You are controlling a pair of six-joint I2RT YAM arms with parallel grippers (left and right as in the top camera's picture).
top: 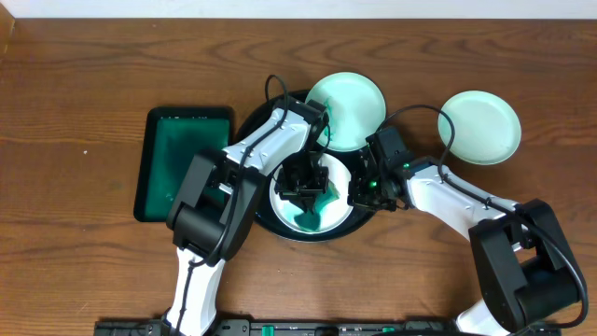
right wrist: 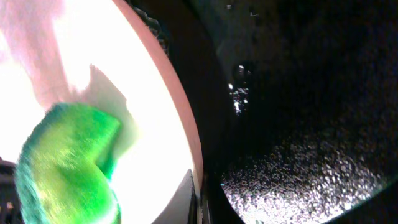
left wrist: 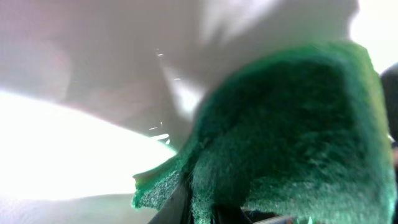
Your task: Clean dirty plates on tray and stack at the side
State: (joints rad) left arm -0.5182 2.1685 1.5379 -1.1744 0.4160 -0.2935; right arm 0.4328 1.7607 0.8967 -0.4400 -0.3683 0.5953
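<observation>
- Two jaws of the left gripper (top: 306, 187) are clamped together on a green sponge (left wrist: 292, 137), which it presses onto the face of the smeared plate (top: 284, 207).
- The right gripper (top: 359, 191) has its jaws together at the 3 o'clock edge of that plate. Whether they pinch the rim cannot be told.
- The sponge is coarse and fibrous with a thin, ragged lower edge. In the left wrist view it fills the lower right of the frame.
- The smeared plate is small, round and white, with the green sponge lying from its middle toward 6 o'clock. It lies inside the black tray (right wrist: 292, 93), just south of the centre.
- The black tray is round and glossy with a raised rim, and its floor is speckled with water drops.
- A second plate (top: 347, 107), pale aqua and clean-looking, overlaps the tray's rim at 1 o'clock.
- A third plate (top: 478, 126) of the same colour lies on the table at 2 o'clock, well apart from the tray.
- A dark green rectangular tray (top: 182, 163) lies at 9 o'clock, near the black one. The left arm crosses above its right edge.
- The table (top: 84, 93) is dark brown wood with visible grain. A pale wall strip (top: 280, 7) runs along its far edge.
- A black cable (top: 420, 110) loops between the two aqua plates.
</observation>
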